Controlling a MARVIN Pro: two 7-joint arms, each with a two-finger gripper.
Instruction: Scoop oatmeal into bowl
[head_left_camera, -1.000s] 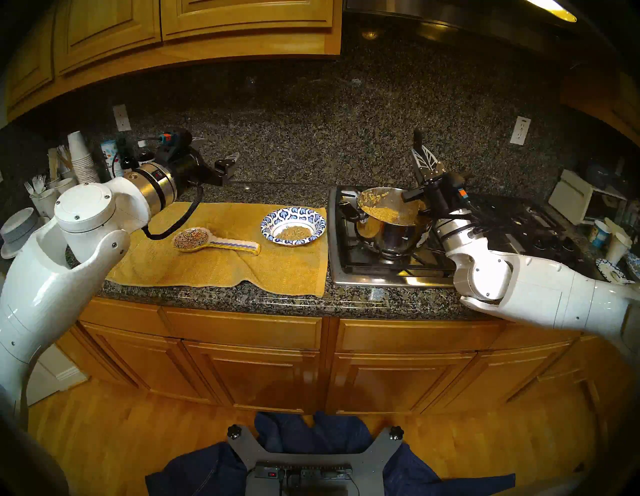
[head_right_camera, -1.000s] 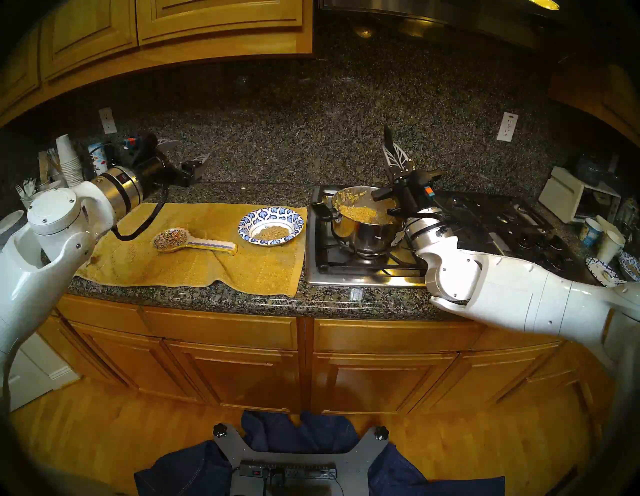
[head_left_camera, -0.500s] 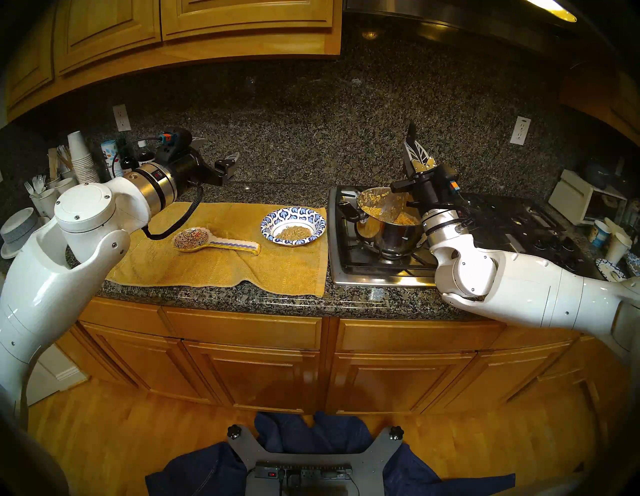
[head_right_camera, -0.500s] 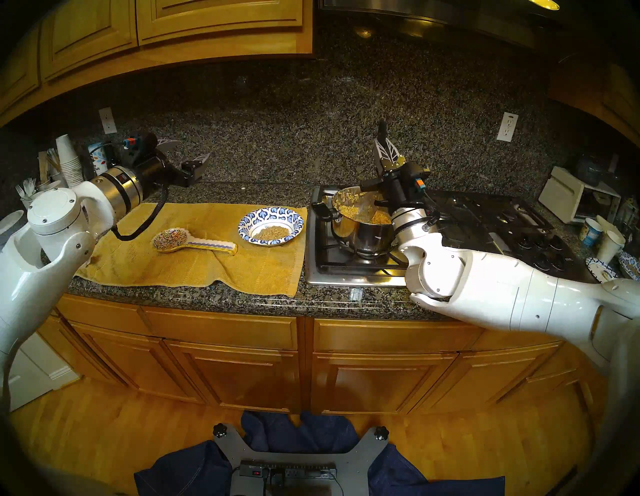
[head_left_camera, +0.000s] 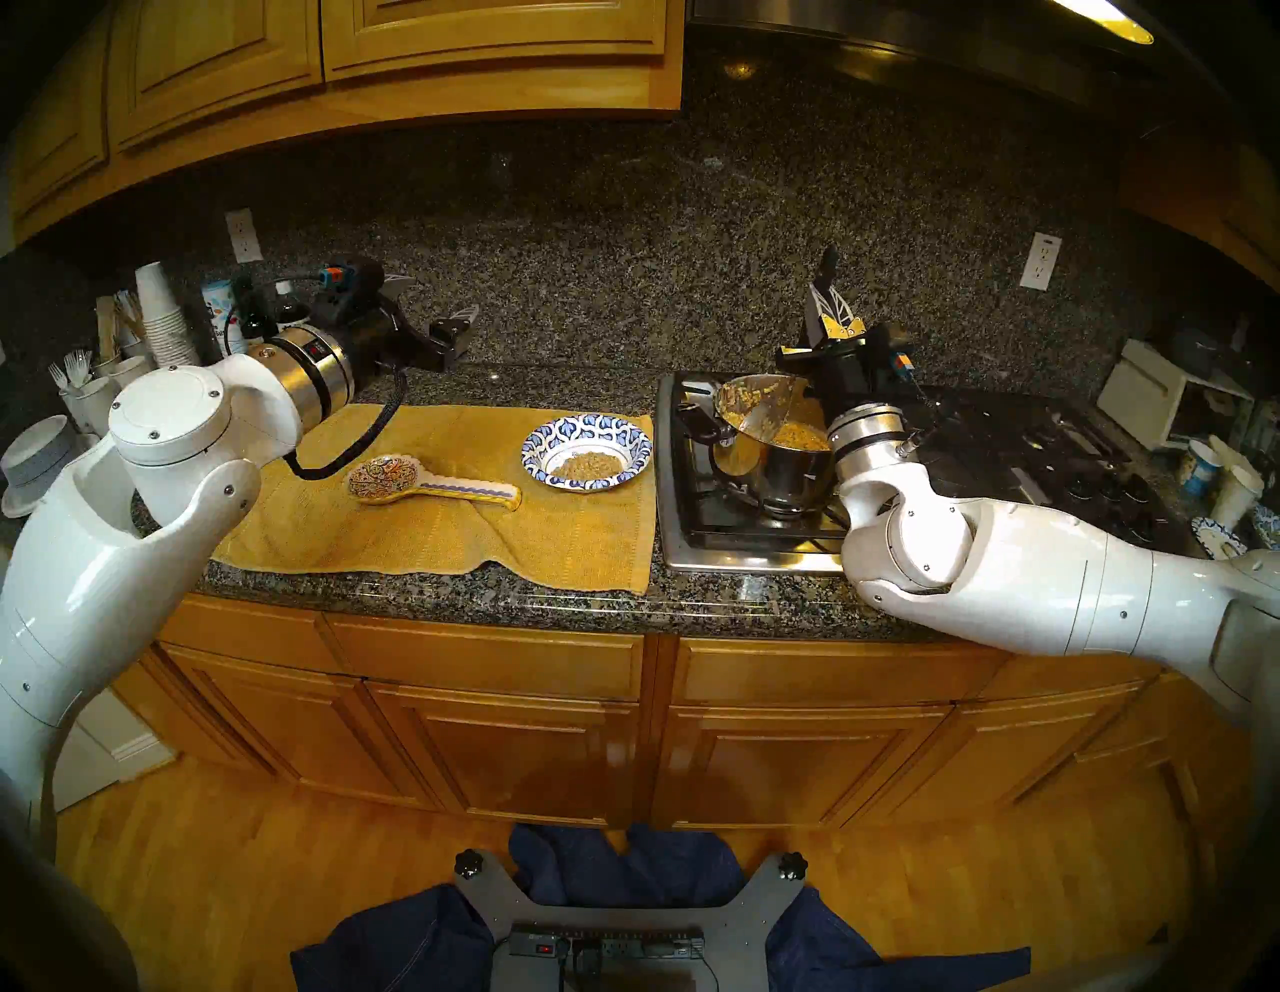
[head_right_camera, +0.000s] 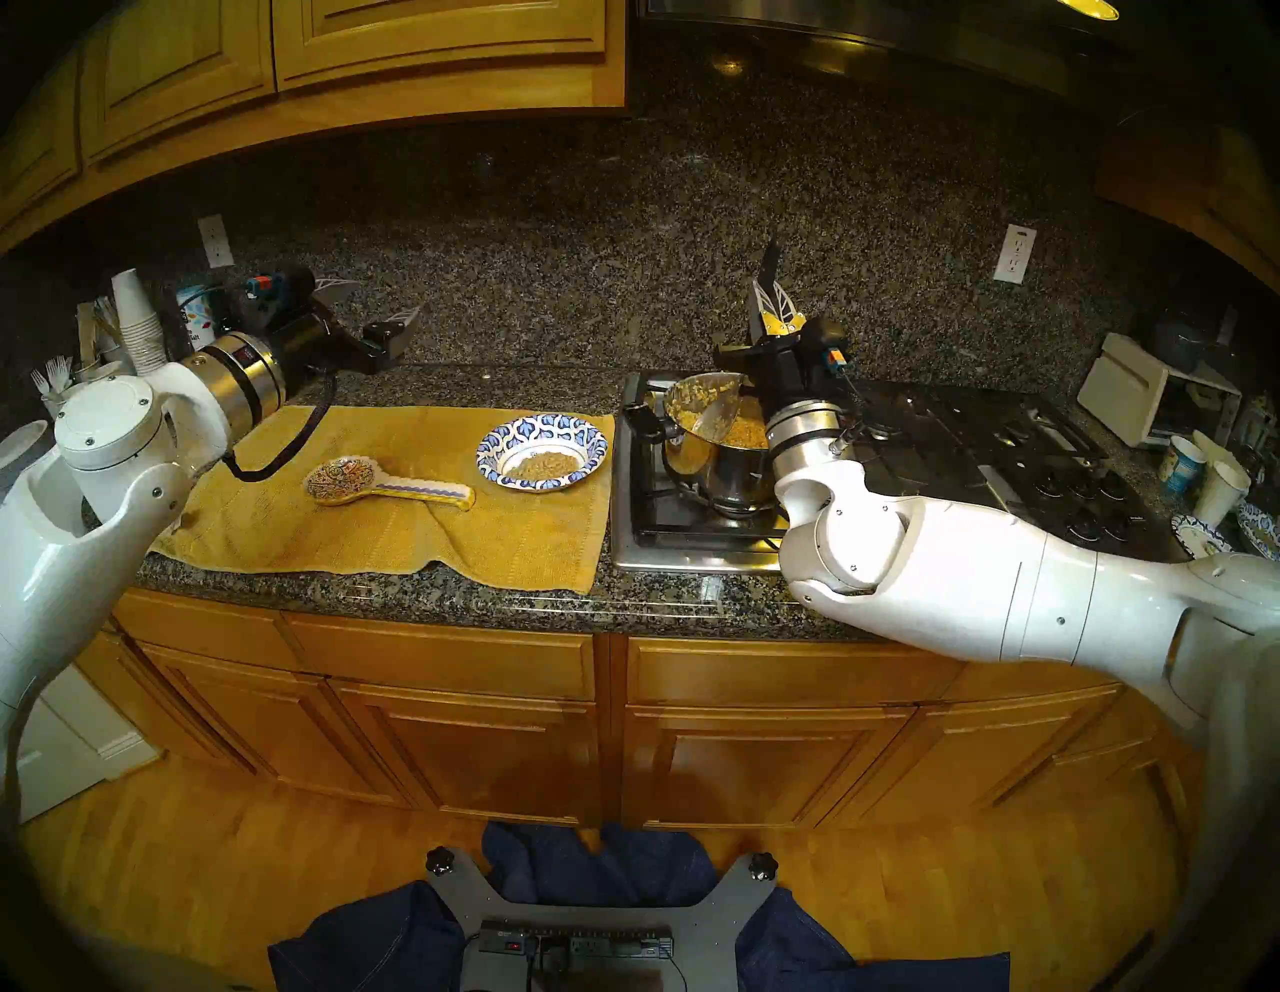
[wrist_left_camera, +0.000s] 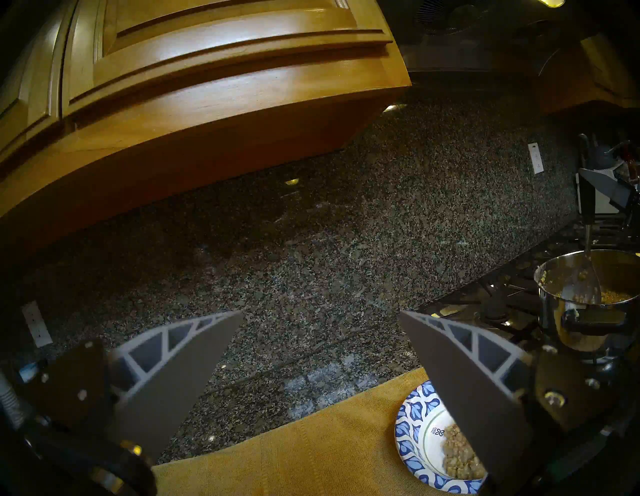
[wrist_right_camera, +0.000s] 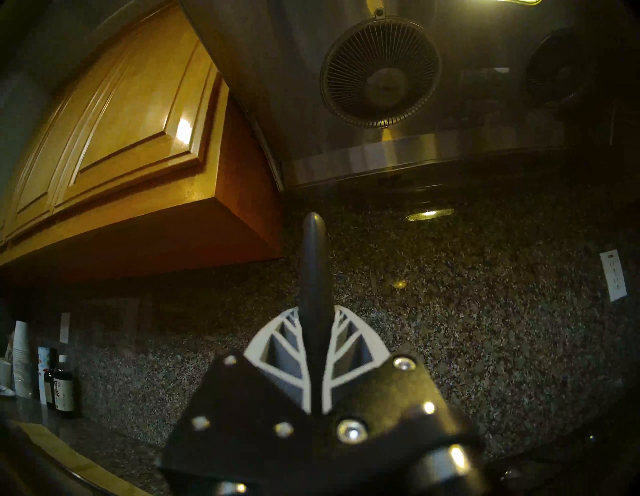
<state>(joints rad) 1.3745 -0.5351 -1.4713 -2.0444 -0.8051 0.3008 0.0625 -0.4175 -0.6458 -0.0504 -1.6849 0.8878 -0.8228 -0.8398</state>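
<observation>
Take the steel pot on the stove as your landmark. Your right claw is clamped on the dark handle of a serving spoon, held above the pot's right rim so the spoon's head reaches down into the oatmeal inside. The bowl sits just left of the pot on the yellow towel over the counter, near enough for a short carry, and already holds a little oatmeal. Your left claw hangs well left of the pot, fingers apart and empty, probably parked clear.
</observation>
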